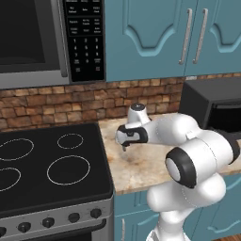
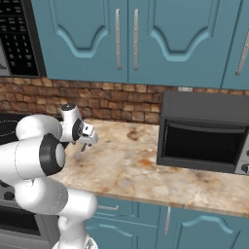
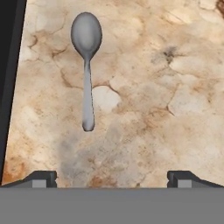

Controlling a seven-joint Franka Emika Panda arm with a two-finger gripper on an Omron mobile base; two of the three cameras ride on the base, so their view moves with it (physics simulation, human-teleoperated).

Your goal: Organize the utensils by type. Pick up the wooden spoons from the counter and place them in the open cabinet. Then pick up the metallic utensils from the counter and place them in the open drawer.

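Observation:
A grey metal spoon lies flat on the beige marbled counter, with its round bowl toward the top of the hand view and its handle pointing back at me. My gripper hovers over the counter just short of the handle's end. Its fingertips stand wide apart with nothing between them. From the base cameras the gripper points down over the counter, close to the stovetop's edge.
The black stovetop borders the counter on the left. A black toaster oven stands at the right. Shut teal upper cabinets and a microwave hang above the brick backsplash.

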